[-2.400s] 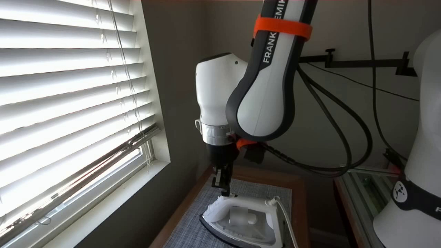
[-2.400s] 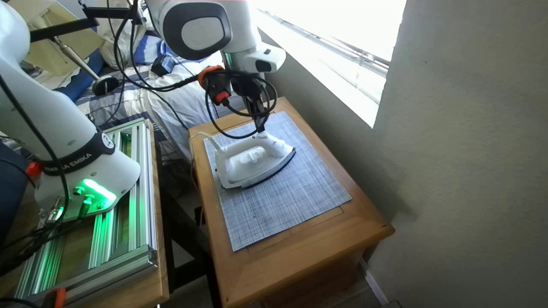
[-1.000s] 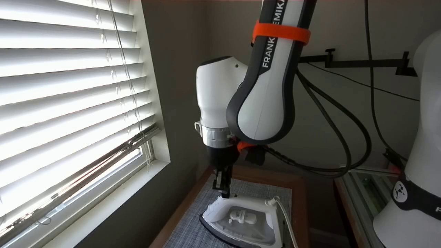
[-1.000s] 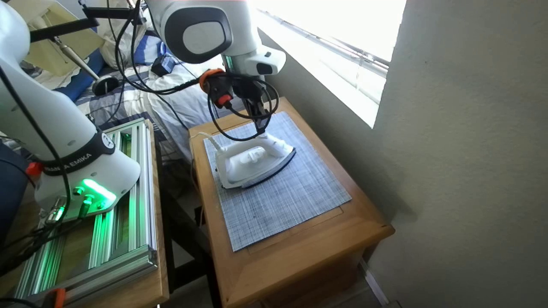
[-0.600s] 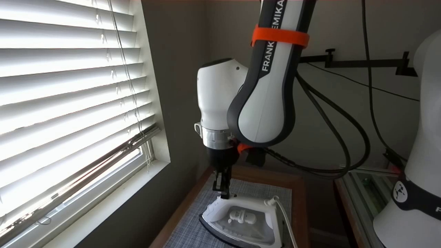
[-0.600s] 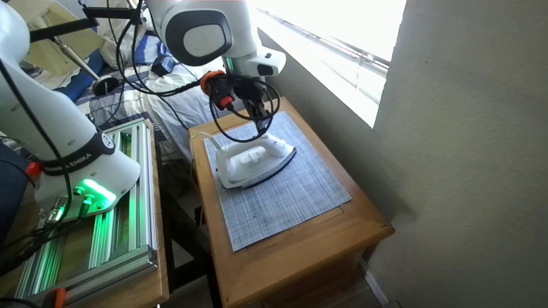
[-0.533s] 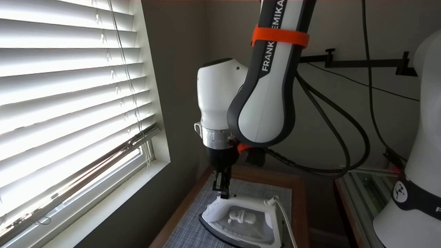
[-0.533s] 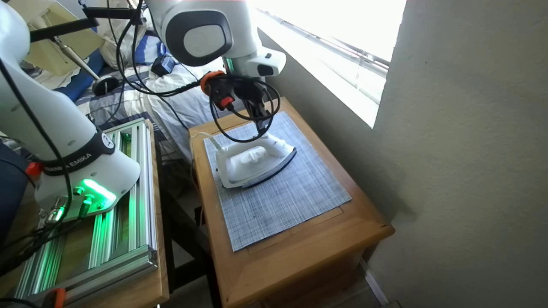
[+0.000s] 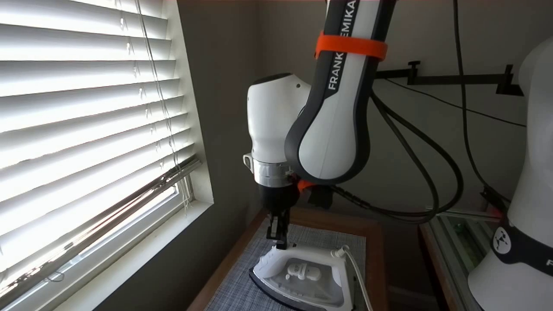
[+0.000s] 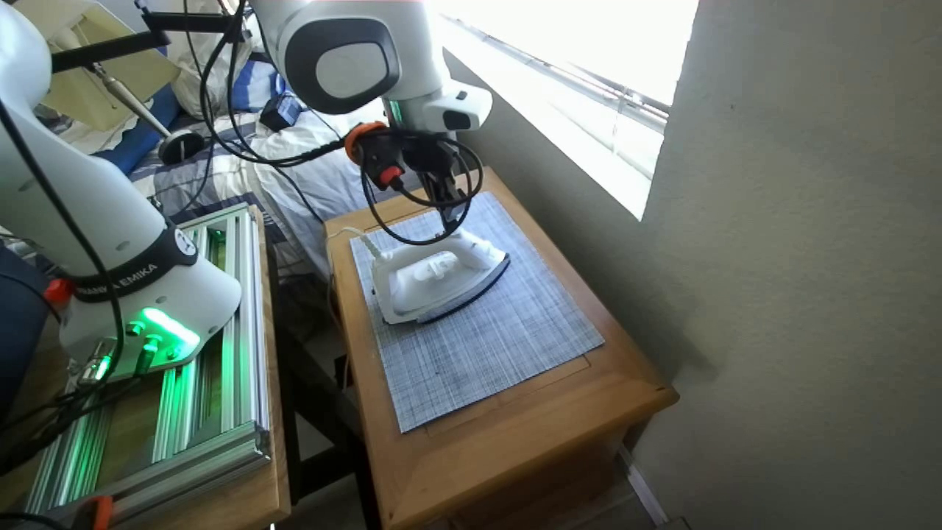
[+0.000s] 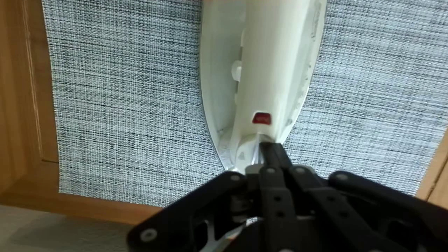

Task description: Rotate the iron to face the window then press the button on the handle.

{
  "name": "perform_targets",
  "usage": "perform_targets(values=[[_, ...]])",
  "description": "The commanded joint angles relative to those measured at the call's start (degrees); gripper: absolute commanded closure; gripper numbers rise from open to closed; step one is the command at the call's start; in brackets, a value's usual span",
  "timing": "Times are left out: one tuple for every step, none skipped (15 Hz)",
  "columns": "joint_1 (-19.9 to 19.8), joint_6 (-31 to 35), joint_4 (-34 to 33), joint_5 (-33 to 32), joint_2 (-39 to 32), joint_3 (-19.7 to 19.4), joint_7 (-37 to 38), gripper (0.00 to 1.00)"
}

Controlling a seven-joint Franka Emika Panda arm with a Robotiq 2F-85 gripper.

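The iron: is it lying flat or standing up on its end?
Lying flat: in both exterior views the iron has its dark soleplate down on the gray mat, with the handle on top.

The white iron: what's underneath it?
A grey woven mat, spread on a wooden table, shows around the iron. The iron's underside and the patch directly beneath are covered, so whether anything else lies there can't be seen.
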State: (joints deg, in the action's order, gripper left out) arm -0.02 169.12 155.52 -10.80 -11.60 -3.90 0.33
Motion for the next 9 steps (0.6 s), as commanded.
perform_targets(values=[[-0.17,2.63,-1.88,0.3,-7.13,-0.47,-1.32,1.0],[-0.16,2.64,-1.88,0.3,-7.12,-0.46,-1.31,1.0],[-0.13,2.62,-1.89,0.27,-7.08,-0.5,-1.26,1.0],[-0.1,2.58,-1.9,0.22,-7.05,-0.54,-1.21,1.0],[-0.3,2.56,-1.88,0.51,-6.98,-0.34,-1.46,1.0],[-0.19,2.3,-1.89,0.28,-6.79,-0.56,-1.3,1.0],[-0.41,2.22,-1.82,0.61,-6.48,-0.3,-1.58,1.0],[-0.42,1.78,-1.74,0.66,-5.95,-0.25,-1.66,1.0],[-0.45,1.53,-1.67,0.72,-5.52,-0.22,-1.69,1.0]])
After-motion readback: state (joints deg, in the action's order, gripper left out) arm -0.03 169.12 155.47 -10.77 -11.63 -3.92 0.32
